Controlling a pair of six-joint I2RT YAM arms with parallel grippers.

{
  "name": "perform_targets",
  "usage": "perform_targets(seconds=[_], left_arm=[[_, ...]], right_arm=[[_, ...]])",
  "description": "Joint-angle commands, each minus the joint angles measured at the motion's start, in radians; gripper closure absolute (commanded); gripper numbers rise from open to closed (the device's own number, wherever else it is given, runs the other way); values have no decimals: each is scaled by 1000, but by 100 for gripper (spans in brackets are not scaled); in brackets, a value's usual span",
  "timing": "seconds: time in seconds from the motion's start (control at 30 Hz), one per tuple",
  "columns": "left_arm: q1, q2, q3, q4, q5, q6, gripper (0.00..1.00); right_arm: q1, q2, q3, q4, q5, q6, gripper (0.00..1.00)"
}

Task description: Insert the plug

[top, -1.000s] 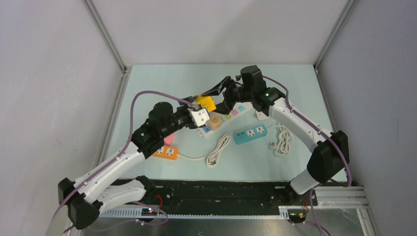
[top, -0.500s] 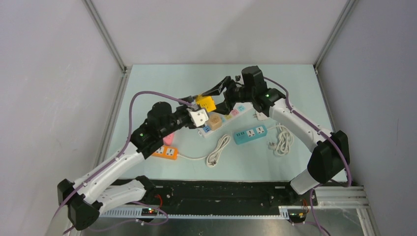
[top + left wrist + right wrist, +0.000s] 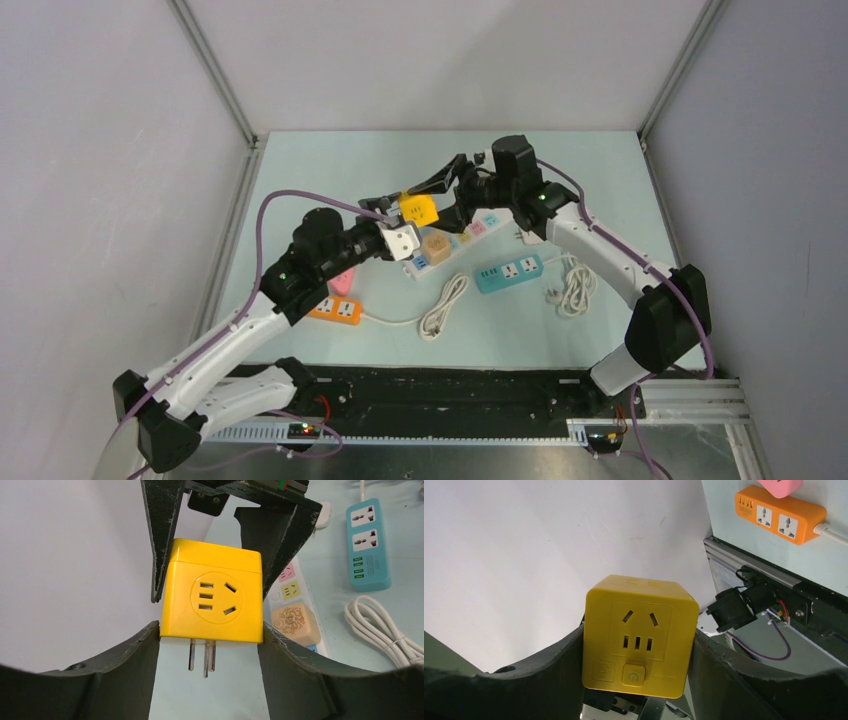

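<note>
A yellow cube plug [image 3: 418, 208] with metal prongs [image 3: 204, 656] hangs in the air above the table, between both arms. My right gripper [image 3: 640, 627] is shut on its two sides. In the left wrist view my left gripper [image 3: 211, 630] has its fingertips [image 3: 152, 635] pressed on the cube's lower corners, with the right gripper's fingers [image 3: 160, 540] flanking the cube above. The white power strip [image 3: 458, 238] with coloured sockets lies just below and right of the cube; it also shows in the left wrist view [image 3: 291, 587].
A tan cube [image 3: 435, 245] sits on the white strip. A teal power strip [image 3: 508, 271] and coiled white cables [image 3: 443, 305] lie nearer the front. An orange power strip [image 3: 337, 311] with a pink plug [image 3: 343, 283] lies at the left.
The left arm's elbow has shifted slightly left and its wrist has moved a little. The yellow cube and the right arm have stayed in place.
</note>
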Motion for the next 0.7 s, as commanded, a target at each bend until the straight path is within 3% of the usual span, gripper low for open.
perform_targets(seconds=[0.0,0.07,0.1,0.13,0.17,0.2,0.27,0.47,0.67], left_arm=[[-8,-10,-6,22,50,21,100],[-9,-8,-4,23,43,21,99],[-10,-4,-5,22,40,21,95],[-9,0,-7,22,35,24,70],[-10,3,-8,22,32,27,57],[-11,10,-8,22,25,27,42],[-16,21,-5,22,10,29,28],[-19,23,-9,23,0,39,19],[-20,18,-19,22,-20,48,24]], right_arm=[[9,0,14,126,-52,31,65],[10,4,15,138,-51,38,73],[11,9,14,145,-62,45,83],[11,11,14,164,-67,60,89],[13,19,14,173,-78,68,99],[13,22,14,182,-83,81,100],[15,26,14,179,-89,84,100],[14,25,14,150,-95,80,100],[5,22,14,141,-92,78,100]])
